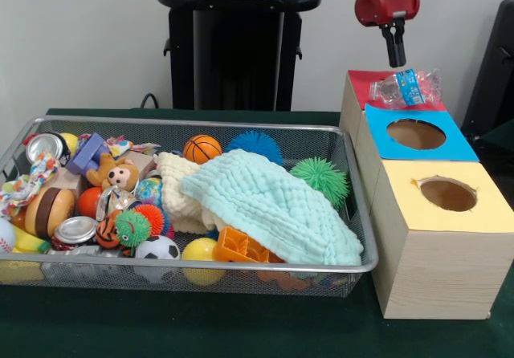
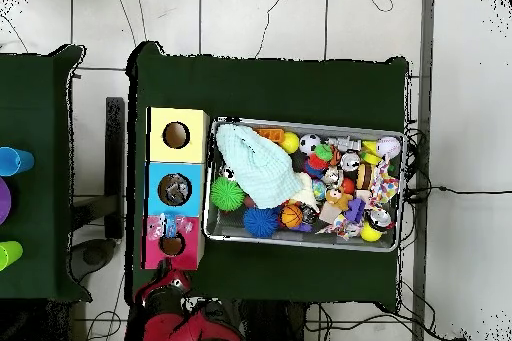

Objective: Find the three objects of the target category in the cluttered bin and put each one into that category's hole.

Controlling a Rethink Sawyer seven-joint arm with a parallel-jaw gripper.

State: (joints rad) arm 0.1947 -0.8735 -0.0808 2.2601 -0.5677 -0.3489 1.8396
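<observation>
Item: crushed clear plastic bottle [image 1: 407,87] with a blue label, lying on its side on the red-topped box [image 1: 361,81], the farthest of three joined boxes beside the bin [image 1: 345,266]; it lies beside that mostly open red hole, not the blue hole [image 1: 416,134] next along. Tool [image 1: 396,55]: raised just above the bottle, apart from it, holding nothing; its tips look close together, but whether it is parted or closed cannot be told. Overhead, something pale shows inside the blue hole, possibly a bottle already in; uncertain. Bin contents: a mint cloth [image 1: 269,205] spread over the middle, spiky balls, a small basketball, cans and soft toys; another clear plastic lump visible at the front left, by a can. Hazards, as judged: the bottle rests on the wrong colour, and a nudge could tip it into the red hole or off the box onto the desk [image 1: 241,326]. A smooth crumpled surface may slip from a regrasp. A remaining bottle, if under the cloth, would need the cloth lifted, which could drag neighbouring toys over the rim.
</observation>
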